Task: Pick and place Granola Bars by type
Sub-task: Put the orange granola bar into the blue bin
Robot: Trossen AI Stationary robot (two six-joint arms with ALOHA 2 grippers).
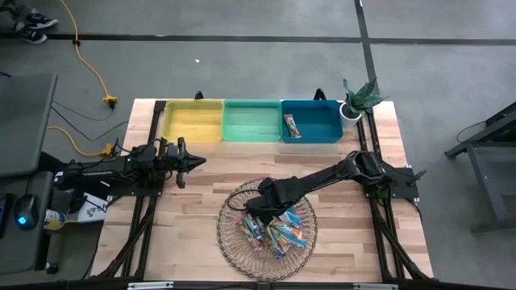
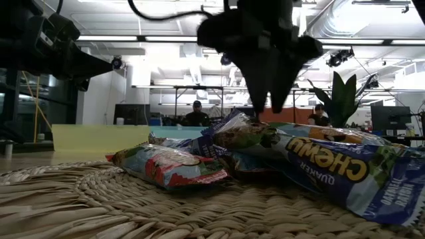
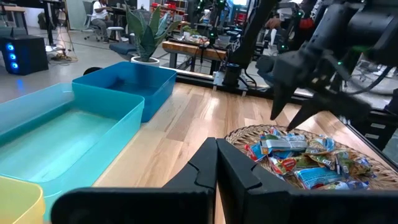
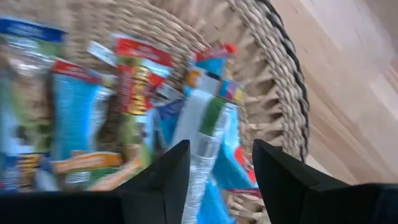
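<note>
Shiny crinkled foil-wrapped flat granola bars (image 1: 270, 229) lie heaped in a round woven wicker basket (image 1: 234, 250) on the pale wooden table (image 1: 210, 173). 1 more lies in the glossy blue plastic bin (image 1: 318, 121). The right gripper (image 1: 260, 211) hangs just above the heap, fingers apart, holding nothing. The left gripper (image 1: 193, 161), pressed together, waits well apart.

Wood table (image 1: 210, 173) w/ 3 bins (image 1: 251, 121), basket (image 1: 234, 242), potted plant (image 1: 359, 98).
</note>
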